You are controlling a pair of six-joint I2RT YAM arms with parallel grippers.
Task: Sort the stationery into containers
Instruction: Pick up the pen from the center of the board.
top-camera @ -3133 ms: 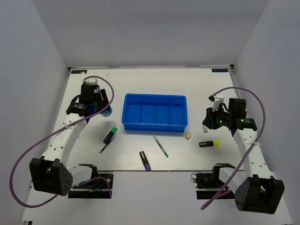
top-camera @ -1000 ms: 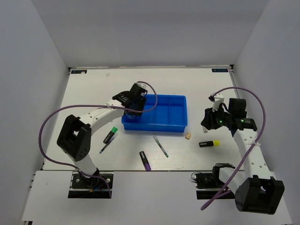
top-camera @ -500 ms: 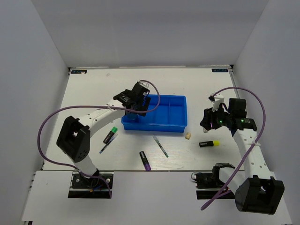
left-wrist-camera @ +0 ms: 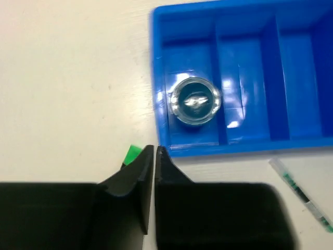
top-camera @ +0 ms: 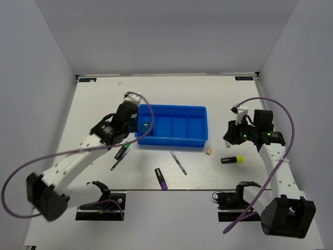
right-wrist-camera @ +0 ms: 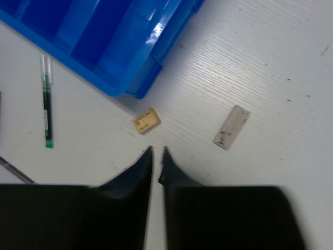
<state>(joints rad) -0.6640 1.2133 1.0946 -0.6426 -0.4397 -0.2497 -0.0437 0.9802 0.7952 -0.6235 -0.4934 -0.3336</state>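
Blue tray [left-wrist-camera: 154, 78], leftmost compartment: bluish round piece [left-wrist-camera: 194, 100] lodged; my left gripper [left-wrist-camera: 155, 151], pinched empty beside its near corner, should open over the green-capped marker [left-wrist-camera: 133, 154].

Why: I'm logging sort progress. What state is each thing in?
tray: one end compartment occupied, rest empty.
bluish round piece: inside that end compartment.
purple-black marker: outside tray, lying flat.
yellow-black highlighter: outside tray, lying flat.
thin green pen: outside tray, lying flat.
beige eraser: outside tray.
left tool: shut, empty.
right tool: shut, empty.
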